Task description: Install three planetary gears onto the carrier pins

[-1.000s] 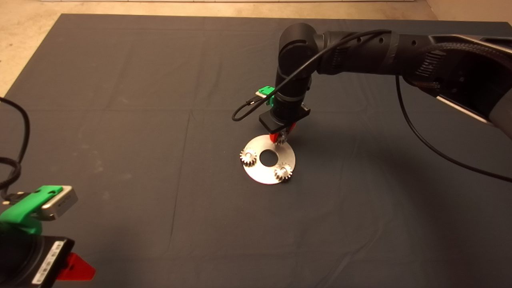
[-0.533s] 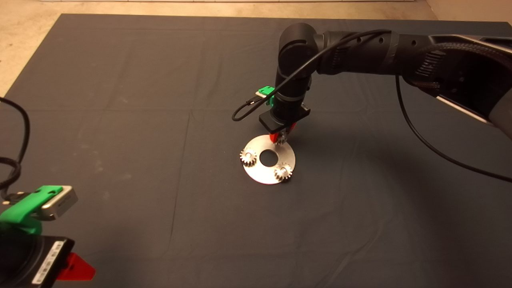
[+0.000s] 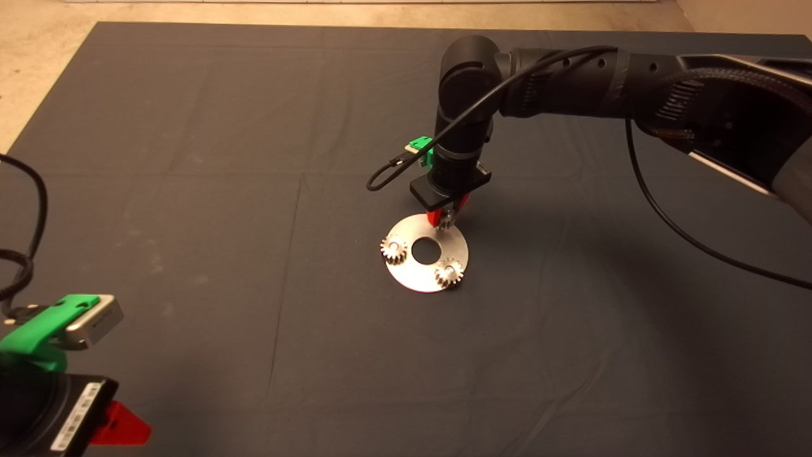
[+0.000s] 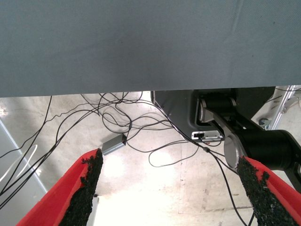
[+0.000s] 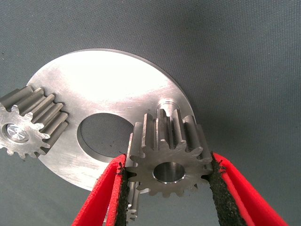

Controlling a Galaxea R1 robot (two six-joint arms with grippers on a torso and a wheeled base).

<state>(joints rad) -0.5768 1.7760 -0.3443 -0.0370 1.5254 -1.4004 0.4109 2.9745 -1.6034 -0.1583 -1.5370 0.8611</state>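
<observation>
The right tool [image 5: 167, 188] is clamped on the third gear [image 5: 167, 157], held just above the free pin [image 5: 165, 102] at the disc's [image 3: 415, 279] far edge. Two gears [image 3: 394, 249] [image 3: 449, 273] sit on pins; one remains. The left tool [image 4: 167, 188], fingers apart, waits near left off the bench.

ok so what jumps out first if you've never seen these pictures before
The shiny round disc near the middle of the dark mat catches the eye, two gears already seated on its pins. At its far edge the right tool is shut on the third gear, held just above the last bare pin. The left tool waits open at the lower left corner.
</observation>
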